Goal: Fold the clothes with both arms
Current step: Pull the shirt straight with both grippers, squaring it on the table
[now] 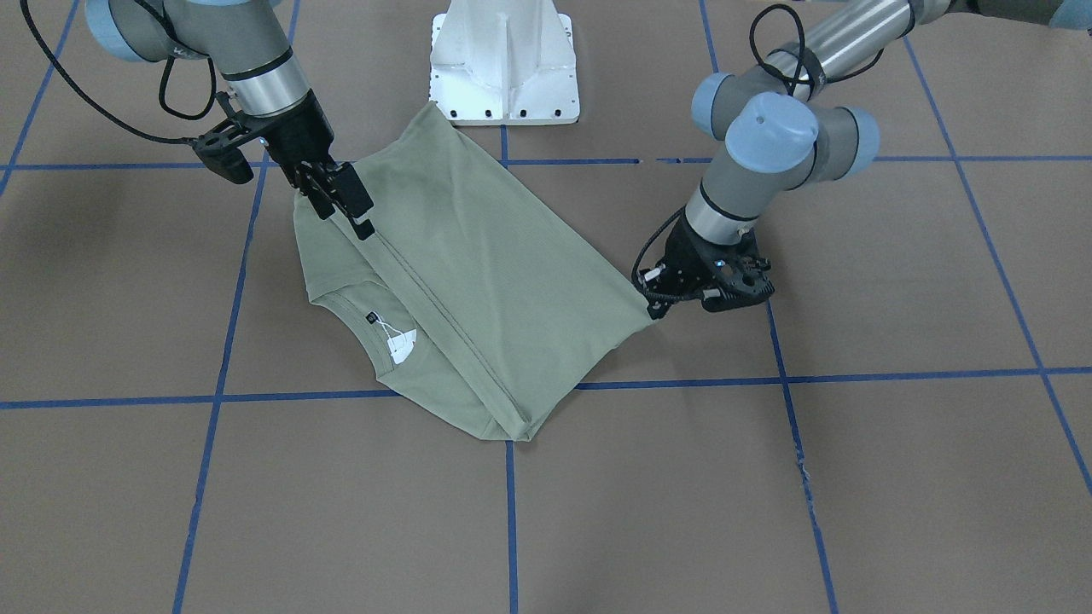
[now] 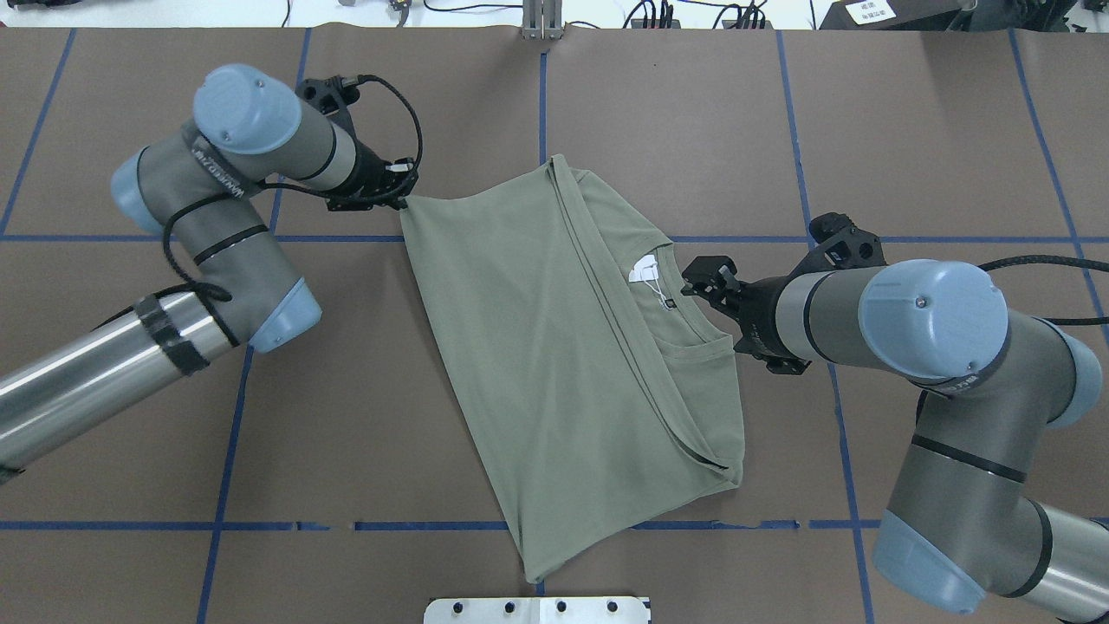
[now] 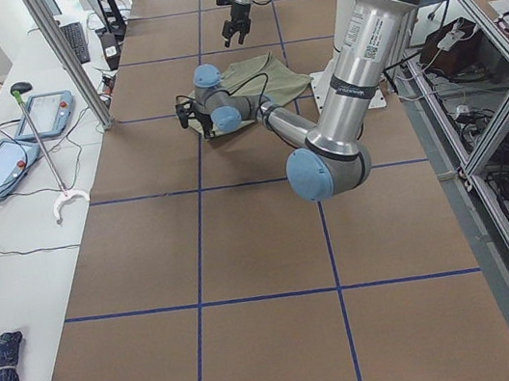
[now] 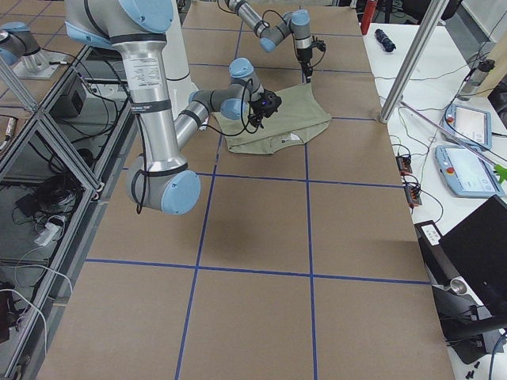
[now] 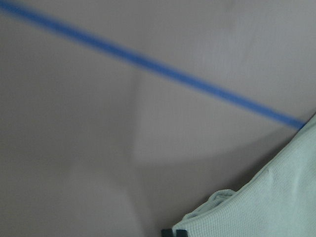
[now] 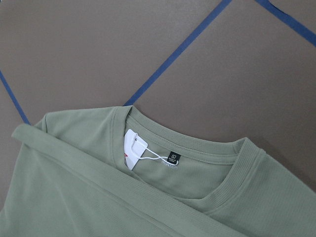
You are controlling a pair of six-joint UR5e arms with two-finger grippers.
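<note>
Left gripper (image 2: 400, 199) pinches the shirt's (image 2: 554, 364) corner, fabric bunched in its wrist view; shirt lies folded at the table (image 2: 910, 130) centre; right gripper (image 2: 693, 279) hovers spread above the collar (image 6: 197, 148); its wrist view shows the dark label (image 6: 173, 158), print unreadable, beside a white tag (image 6: 132, 148).

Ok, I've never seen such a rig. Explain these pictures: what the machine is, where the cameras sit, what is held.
This is a robot with two jointed arms, each ending in a two-finger hand. Four fixed cameras watch the table: one above and behind the robot, one facing it, one at each end. Two more ride on the wrists. On it lies a sage-green shirt, partly folded, white hang tag at its collar. The left hand pinches one corner of it; the right hand hovers above the collar side, apparently open, holding nothing.
</note>
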